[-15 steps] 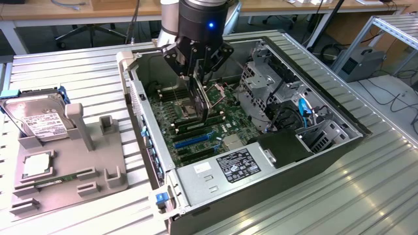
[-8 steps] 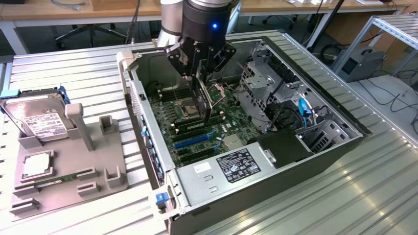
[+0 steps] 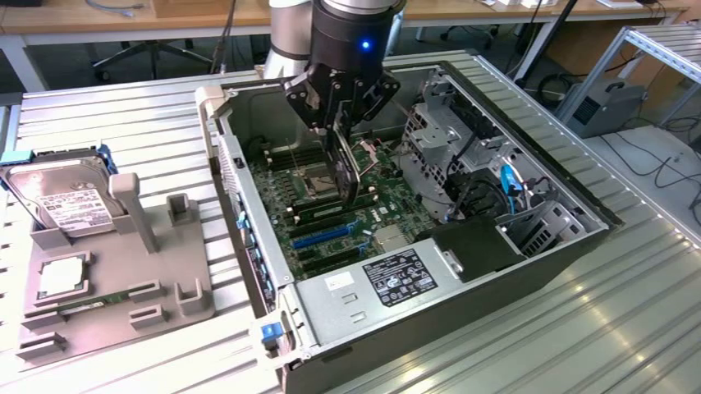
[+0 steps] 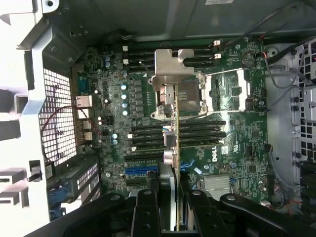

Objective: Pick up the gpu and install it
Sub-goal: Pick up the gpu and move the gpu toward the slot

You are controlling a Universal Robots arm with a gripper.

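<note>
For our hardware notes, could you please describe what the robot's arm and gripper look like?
The arm is a silvery-grey tube ending in a black cylindrical wrist with a small blue light glowing on it. The gripper is black, with two jointed link fingers dotted with round pivot screws.

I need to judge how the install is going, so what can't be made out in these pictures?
1. Exterior view: whether the gpu touches a slot with its lower edge; the motherboard beneath it is dark and crowded.
2. Wrist view: the gpu's flat faces; it is seen edge-on, held in the gripper.
3. Exterior view: the print on the hard drive label, too small to read.
</note>
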